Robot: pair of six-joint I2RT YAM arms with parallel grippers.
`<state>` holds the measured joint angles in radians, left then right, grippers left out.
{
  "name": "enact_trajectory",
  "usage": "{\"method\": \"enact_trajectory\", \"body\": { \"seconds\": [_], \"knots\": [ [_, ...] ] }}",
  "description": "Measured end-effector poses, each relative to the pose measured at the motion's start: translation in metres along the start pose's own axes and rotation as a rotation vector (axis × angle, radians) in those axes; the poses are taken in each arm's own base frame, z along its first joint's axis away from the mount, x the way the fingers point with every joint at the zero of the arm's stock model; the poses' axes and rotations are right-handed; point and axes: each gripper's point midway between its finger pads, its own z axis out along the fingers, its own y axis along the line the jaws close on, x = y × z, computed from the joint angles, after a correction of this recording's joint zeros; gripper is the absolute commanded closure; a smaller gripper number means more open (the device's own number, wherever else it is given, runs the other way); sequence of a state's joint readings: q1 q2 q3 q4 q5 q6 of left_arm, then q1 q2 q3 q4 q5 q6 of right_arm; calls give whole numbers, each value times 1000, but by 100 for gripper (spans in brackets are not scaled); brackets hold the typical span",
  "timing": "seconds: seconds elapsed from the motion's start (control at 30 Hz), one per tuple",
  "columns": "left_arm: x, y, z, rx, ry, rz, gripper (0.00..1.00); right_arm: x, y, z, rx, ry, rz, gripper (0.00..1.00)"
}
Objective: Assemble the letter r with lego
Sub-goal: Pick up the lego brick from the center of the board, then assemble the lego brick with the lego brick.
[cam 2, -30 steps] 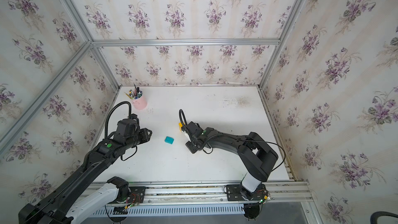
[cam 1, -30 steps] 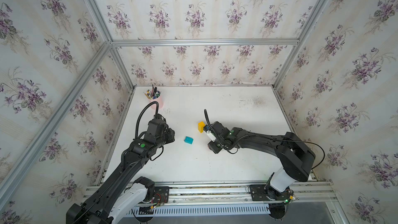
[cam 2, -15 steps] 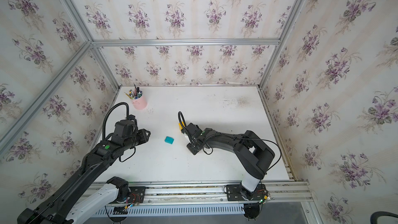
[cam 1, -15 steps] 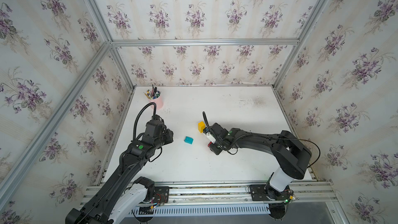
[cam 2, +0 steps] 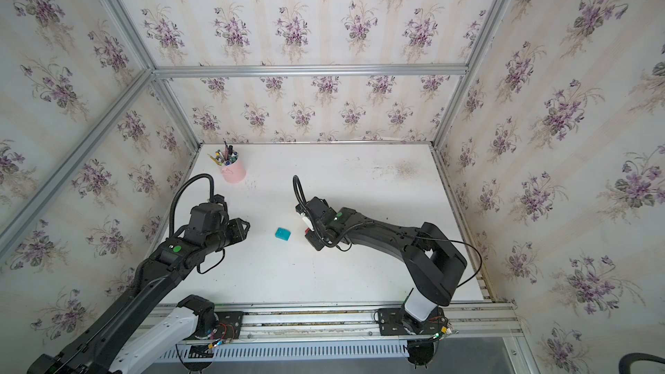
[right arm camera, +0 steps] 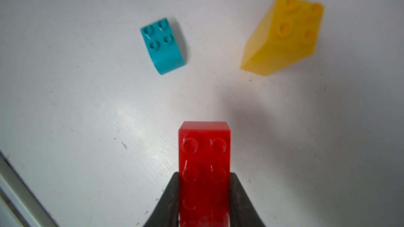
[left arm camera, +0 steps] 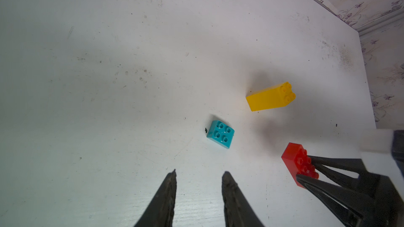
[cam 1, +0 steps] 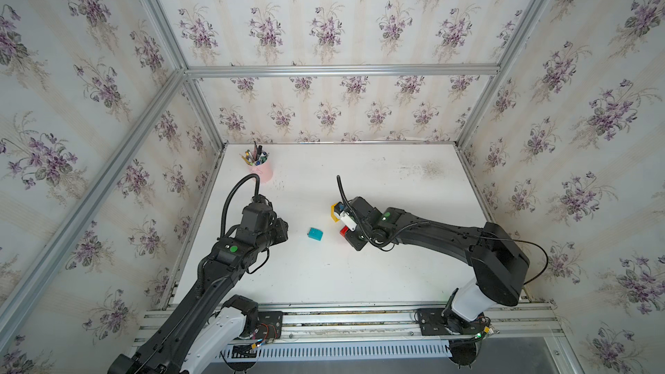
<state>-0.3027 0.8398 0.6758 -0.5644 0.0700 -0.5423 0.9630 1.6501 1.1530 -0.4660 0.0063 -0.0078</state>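
Note:
A long red lego brick (right arm camera: 204,149) lies studs up between the fingers of my right gripper (right arm camera: 204,174), which is shut on its sides; in a top view only the end of the red brick (cam 1: 343,232) shows under the wrist. A teal brick (cam 1: 315,234) (left arm camera: 220,134) sits loose on the white table, studs up, between the two arms. A yellow bar (left arm camera: 270,97) (right arm camera: 284,36) stands apart behind the red brick, studs at its top end. My left gripper (left arm camera: 199,175) hangs open and empty a short way from the teal brick. No joined letter r is in view.
A pink pen cup (cam 1: 261,170) (cam 2: 232,170) stands at the back left corner of the table (cam 1: 378,275). Flowered walls with metal rails close in the left, back and right sides. The arm bases sit on a rail along the front edge.
My right gripper's jaws have closed in onto the red brick. The left arm has shifted slightly, its jaws still open.

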Motion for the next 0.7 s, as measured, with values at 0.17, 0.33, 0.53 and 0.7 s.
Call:
{"method": "enact_trajectory", "body": {
  "seconds": [0.17, 0.33, 0.53, 0.7],
  "knots": [
    [-2, 4, -6, -10, -16, -17, 63, -48, 26, 3, -64, -40, -80, 74],
    [-5, 12, -18, -23, -55, -40, 63, -88, 30, 19, -69, -42, -134, 74],
    [-2, 17, -23, -34, -63, -54, 63, -91, 36, 56, -98, 45, -201, 74],
    [1, 19, -23, -38, -60, -61, 63, -87, 38, 69, -109, 93, -235, 74]
  ]
}}
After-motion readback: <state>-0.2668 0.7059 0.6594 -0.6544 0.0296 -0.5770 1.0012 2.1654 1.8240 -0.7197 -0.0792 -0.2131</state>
